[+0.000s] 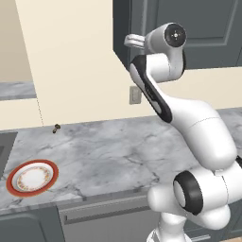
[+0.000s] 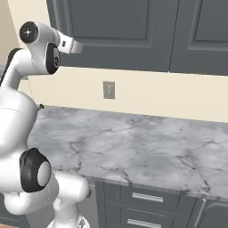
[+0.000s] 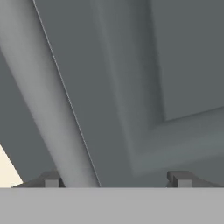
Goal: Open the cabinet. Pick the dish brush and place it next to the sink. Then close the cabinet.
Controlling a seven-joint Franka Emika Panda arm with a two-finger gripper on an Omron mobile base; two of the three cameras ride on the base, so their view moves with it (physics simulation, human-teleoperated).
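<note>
I'm holding the arm [image 1: 189, 123] raised high, with the hand up against the cabinet [image 2: 120, 31] on the wall above the counter [image 2: 133, 147]. In the hand view I'm looking at the cabinet door [image 3: 144, 83] from very close: its recessed panel is taking up the right side, and a pale grey bar handle [image 3: 48, 100] is running diagonally from top left down to the bottom, ending just right of the left finger tip. The gripper [image 3: 116, 180] is sitting with its fingers [image 3: 181, 179] spread wide, one tip on each side of the bottom edge, nothing pinched between them; the handle is passing just inside the left tip, and I can't tell if it's touching. The doors are looking closed in the right base view.

In the left base view I'm seeing the grey marble counter with a red-rimmed white plate [image 1: 32, 177] near its front left edge, and a tiny brownish knob [image 1: 56, 127] at the back by the wall. A sliver of the dark sink [image 1: 4, 146] is showing at the far left, just beyond the plate. A wall outlet [image 2: 108, 90] is sitting on the cream wall below the cabinet. Grey drawer fronts [image 2: 147, 198] with bar handles are running under the counter. I can't spot the dish brush on the counter.
</note>
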